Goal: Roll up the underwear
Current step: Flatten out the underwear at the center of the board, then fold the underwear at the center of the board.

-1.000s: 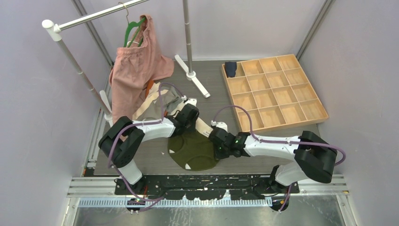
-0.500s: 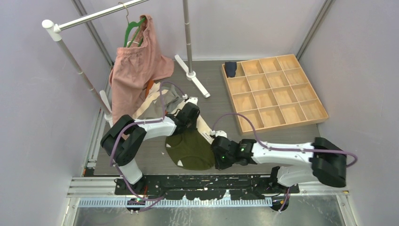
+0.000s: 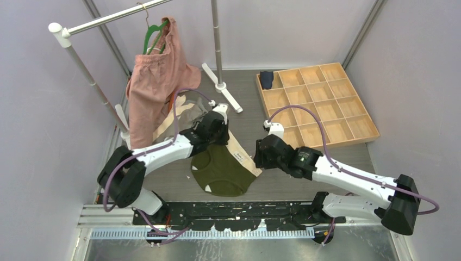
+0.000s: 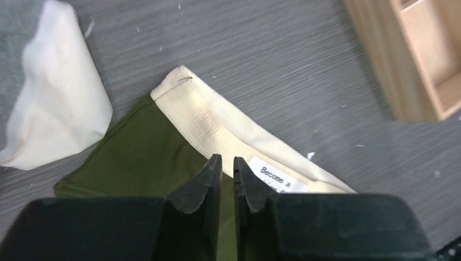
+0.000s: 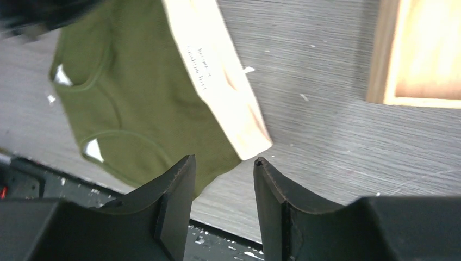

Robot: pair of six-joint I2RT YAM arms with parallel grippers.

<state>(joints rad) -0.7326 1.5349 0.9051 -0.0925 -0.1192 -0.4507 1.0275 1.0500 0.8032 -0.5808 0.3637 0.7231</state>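
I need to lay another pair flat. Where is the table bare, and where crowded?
Bare: the strip between the rack foot and the wooden tray, and, under the right claw, between the olive underwear and the tray. Crowded: back left, where the clothes pile lies by the pink garment.

The right gripper [image 5: 223, 161] has parted its jaws and pulled up and away from the near right edge of the olive underwear [image 3: 220, 173], moving toward the back of the table. The left gripper [image 4: 227, 160], jaws now a crack apart, has shifted slightly far-left, uncovering the cream waistband [image 3: 242, 157].
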